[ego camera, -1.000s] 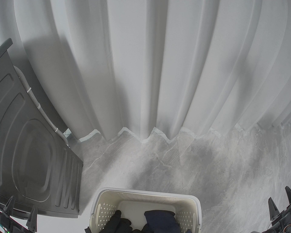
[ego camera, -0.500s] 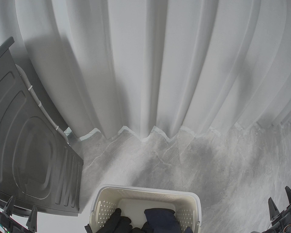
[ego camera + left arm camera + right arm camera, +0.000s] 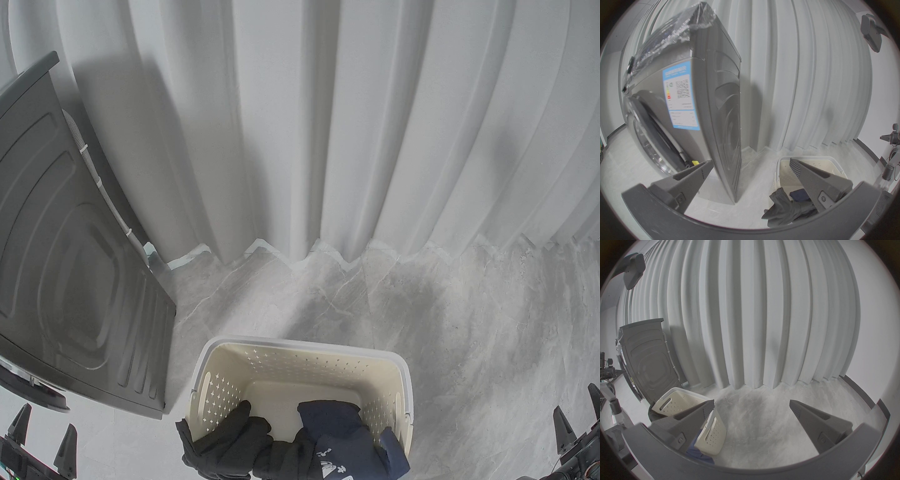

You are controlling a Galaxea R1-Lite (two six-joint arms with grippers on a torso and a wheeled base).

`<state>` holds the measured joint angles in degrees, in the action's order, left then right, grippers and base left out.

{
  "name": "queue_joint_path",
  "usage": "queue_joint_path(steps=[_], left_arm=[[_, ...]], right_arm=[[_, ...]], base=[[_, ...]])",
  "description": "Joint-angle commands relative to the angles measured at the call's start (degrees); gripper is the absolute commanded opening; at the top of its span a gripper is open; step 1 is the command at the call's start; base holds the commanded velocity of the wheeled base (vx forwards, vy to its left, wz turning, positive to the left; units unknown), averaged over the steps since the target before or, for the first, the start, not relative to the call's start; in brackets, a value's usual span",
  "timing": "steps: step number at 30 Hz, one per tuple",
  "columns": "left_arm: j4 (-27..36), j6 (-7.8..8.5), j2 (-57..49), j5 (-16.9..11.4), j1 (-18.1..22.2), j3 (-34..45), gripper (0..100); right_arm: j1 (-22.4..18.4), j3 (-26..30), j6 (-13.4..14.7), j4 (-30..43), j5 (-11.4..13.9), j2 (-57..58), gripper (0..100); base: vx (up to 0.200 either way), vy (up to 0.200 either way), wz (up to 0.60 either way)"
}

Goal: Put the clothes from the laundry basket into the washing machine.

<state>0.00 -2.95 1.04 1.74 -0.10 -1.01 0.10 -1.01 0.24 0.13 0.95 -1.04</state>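
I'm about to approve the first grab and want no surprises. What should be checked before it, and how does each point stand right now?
1. The left pincer open and empty: ok.
2. The right pincer open and empty: ok.
3. Clothes ready in the laundry basket: ok; the black garment drapes over the rim nearest the robot, and the navy garment does too.
4. A pincer above the clothes: not ok; both hang off to the basket's sides.
5. Door of the washing machine open: cannot tell; its front shows at a steep angle.
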Motion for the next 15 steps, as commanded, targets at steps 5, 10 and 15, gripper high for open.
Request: queue_joint_path(steps=[5,10,15], left_arm=[[0.0,-0.04,-0.68,0.01,-0.08,0.92,100],[0.0,-0.04,-0.68,0.01,-0.08,0.92,100],[0.0,-0.04,-0.68,0.01,-0.08,1.01,100]], right_arm=[[0.08,1.01,0.02,-0.05,0.02,0.77,100],[0.08,1.01,0.02,0.04,0.1,0.77,100],[0.08,0.92,-0.24,0.13,0.28,0.86,100]], base=[[-0.2,0.0,0.0],[-0.2,0.0,0.0],[-0.2,0.0,0.0]])
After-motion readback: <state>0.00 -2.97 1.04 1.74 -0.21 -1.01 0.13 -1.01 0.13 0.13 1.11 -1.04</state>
